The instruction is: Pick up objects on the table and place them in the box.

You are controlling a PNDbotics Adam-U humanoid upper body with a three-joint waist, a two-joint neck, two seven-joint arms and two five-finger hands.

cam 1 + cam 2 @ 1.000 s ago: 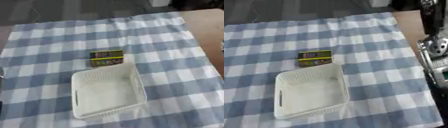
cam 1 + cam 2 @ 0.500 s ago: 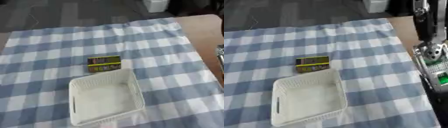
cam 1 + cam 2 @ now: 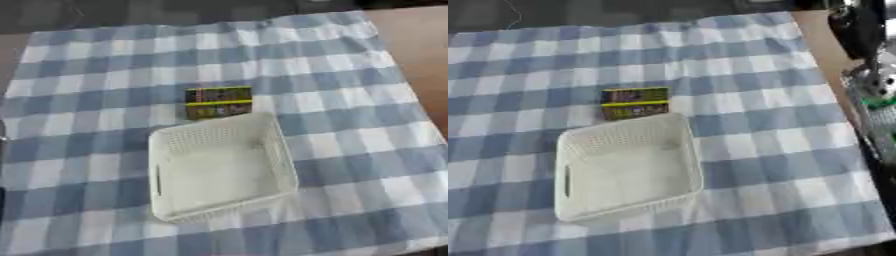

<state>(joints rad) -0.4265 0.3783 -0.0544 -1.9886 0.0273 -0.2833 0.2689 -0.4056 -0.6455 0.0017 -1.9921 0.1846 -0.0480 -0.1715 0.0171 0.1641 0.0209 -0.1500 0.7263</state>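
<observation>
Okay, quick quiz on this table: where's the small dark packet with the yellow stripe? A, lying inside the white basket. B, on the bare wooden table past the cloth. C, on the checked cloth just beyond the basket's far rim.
C: the packet lies flat on the checked cloth, right at the far rim of the white basket, which holds nothing.

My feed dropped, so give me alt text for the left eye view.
An empty white perforated basket sits on a blue-and-white checked tablecloth, with a small dark box with yellow stripes lying flat just beyond its far rim. No robot hand shows.
</observation>
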